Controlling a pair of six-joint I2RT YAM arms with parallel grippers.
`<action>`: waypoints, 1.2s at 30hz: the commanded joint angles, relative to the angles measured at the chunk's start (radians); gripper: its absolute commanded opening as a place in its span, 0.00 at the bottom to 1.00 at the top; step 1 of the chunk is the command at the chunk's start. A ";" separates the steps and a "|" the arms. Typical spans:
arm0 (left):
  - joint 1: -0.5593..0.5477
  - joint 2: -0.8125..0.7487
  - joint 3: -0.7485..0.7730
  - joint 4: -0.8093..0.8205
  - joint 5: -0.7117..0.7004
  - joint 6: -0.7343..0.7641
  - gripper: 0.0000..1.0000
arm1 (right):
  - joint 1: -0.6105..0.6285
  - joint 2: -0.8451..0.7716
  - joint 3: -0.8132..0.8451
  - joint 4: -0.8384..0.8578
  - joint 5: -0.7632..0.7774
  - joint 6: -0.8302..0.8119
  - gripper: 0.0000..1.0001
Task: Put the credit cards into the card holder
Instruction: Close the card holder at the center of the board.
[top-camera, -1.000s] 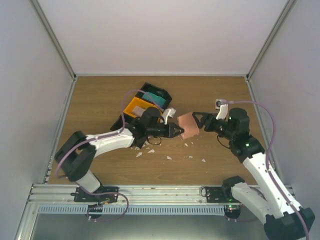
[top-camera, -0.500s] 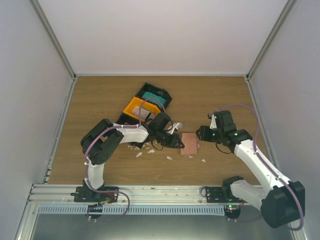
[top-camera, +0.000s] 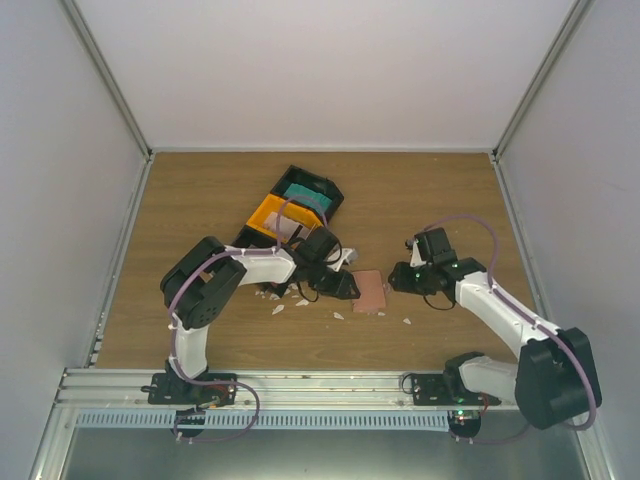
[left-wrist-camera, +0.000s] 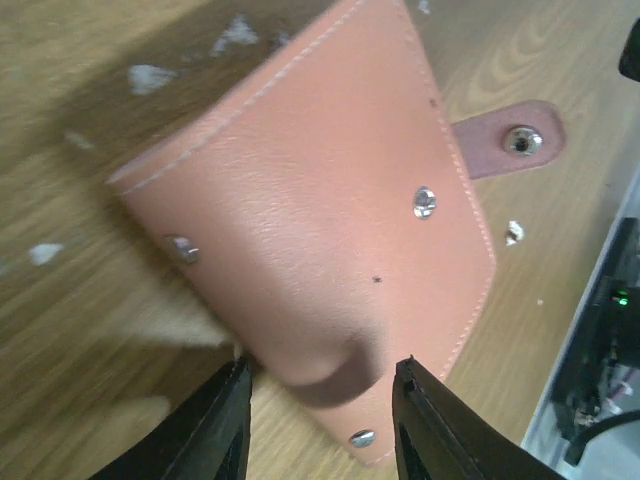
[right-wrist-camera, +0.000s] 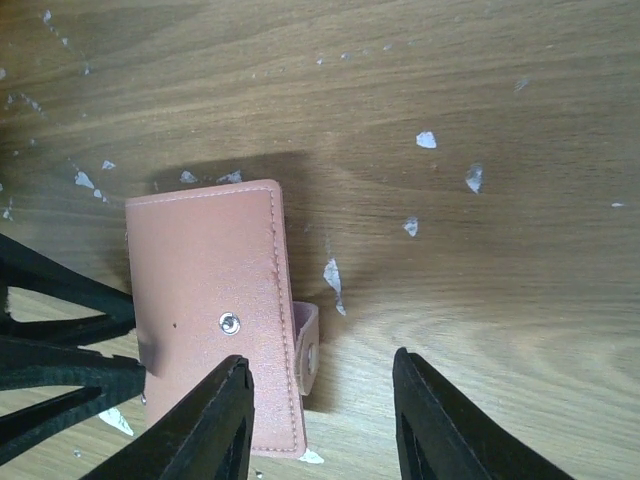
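Tabletop (top-camera: 200, 200) | card holder (top-camera: 371, 291) flat | left gripper (left-wrist-camera: 322, 372) parted at its edge, seemingly loose | right gripper (right-wrist-camera: 320, 360) parted, empty

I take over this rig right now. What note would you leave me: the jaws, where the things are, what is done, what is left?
Left gripper: jaws open, at one edge of the card holder, not clamping it.
Right gripper: jaws open, empty, at the holder's strap side.
Card holder: flat on the table, folded shut, strap loose.
Credit cards: none clearly visible; perhaps in the black-and-orange tray.
Done: nothing visible. Left: open holder, fetch cards, insert them.
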 joint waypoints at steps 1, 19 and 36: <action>0.002 -0.047 -0.027 -0.058 -0.137 0.021 0.42 | 0.034 0.035 -0.003 0.042 -0.005 -0.017 0.39; -0.033 -0.032 -0.011 -0.076 -0.258 0.002 0.36 | 0.094 0.131 0.053 0.026 0.074 -0.016 0.11; -0.033 -0.031 -0.026 -0.055 -0.242 -0.010 0.41 | 0.095 0.146 0.047 0.027 0.045 -0.024 0.10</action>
